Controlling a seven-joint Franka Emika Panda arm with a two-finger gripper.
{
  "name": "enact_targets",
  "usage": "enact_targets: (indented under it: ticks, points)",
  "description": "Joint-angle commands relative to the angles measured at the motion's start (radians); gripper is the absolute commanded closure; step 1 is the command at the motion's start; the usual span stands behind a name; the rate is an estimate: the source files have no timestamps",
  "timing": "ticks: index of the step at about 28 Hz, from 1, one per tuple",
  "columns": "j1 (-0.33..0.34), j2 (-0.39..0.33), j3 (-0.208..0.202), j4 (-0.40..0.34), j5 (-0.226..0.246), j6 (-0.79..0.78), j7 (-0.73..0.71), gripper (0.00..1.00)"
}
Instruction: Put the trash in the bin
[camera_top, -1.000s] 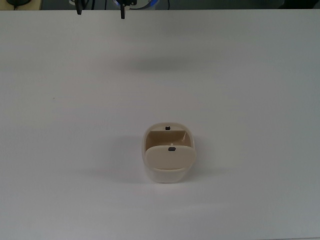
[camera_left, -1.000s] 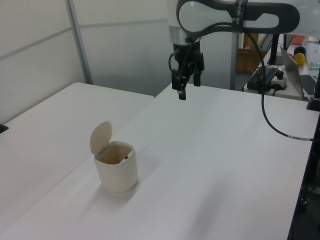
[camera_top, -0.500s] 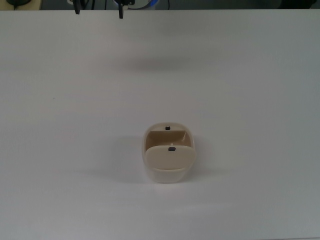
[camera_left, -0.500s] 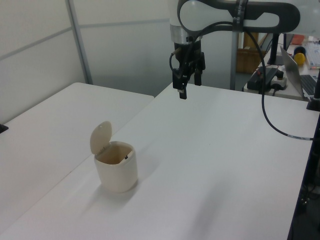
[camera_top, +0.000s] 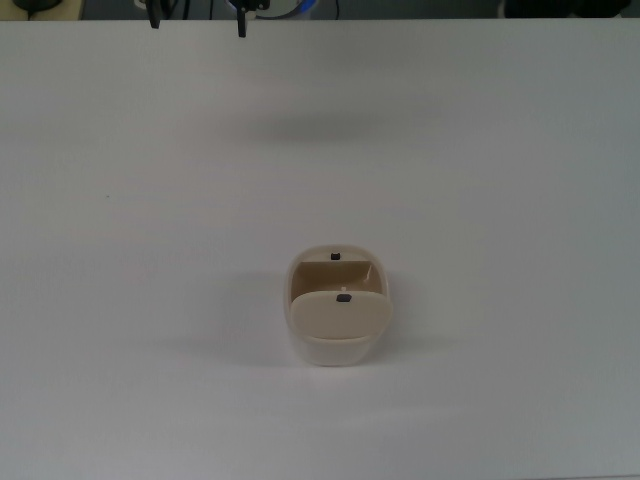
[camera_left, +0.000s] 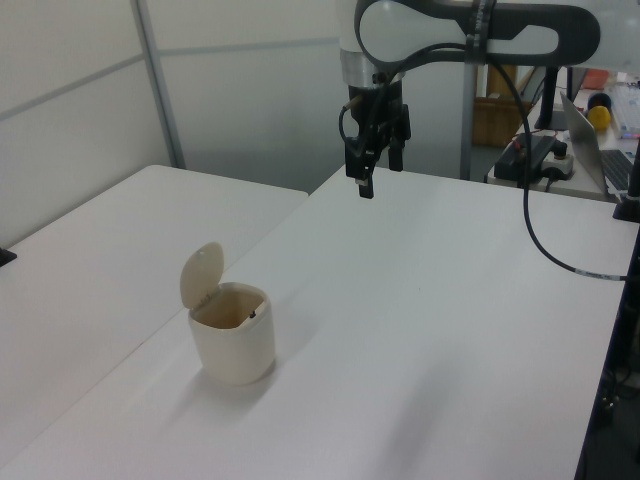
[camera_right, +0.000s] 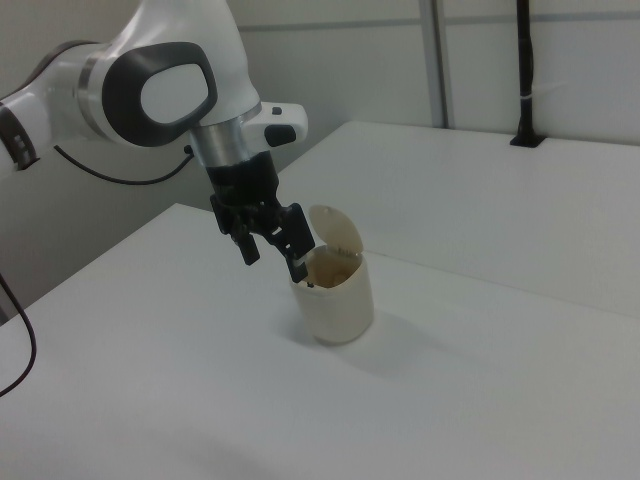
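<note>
Change: against a second ago the gripper (camera_left: 377, 180) has stayed in place at the far end of the table (camera_left: 450, 300); over the last half second it hardly stirs. The bin (camera_left: 235, 350) has not shifted.
Claw: spread wide, the two dark fingers well apart with nothing between them; in the top view only their tips poke in at the upper edge.
Trash: no paper wad shows on the table, in the claw or on the bin's rim. The tan inside is only partly visible, so it may lie down in there; I cannot tell.
Lid: the flap (camera_left: 202, 275) stands tipped up on the bin's far side in the left view, mouth open.
Meaning: an empty claw drawn well away from an open bin reads to me as the drop already made and the arm withdrawn, with little or nothing left to do.
Edges: the bin sits well in from every table edge in the top view, nearer the bottom edge than the top. In the left view a seam runs just on the left view's left of it, where a second table (camera_left: 90, 260) joins.
Room: bare white surface lies all round the bin and under the arm. A black cable (camera_left: 540, 240) loops down on the left view's right, clear of the claw.
</note>
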Motion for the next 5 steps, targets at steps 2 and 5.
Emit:
enact_targets:
  ticks: [2,5]
  points:
    - [0.0,-0.012,0.003,-0.016,0.017,0.001,0.007,0.0]
    - [0.0,-0.012,0.003,-0.016,0.017,0.001,0.007,0.0]
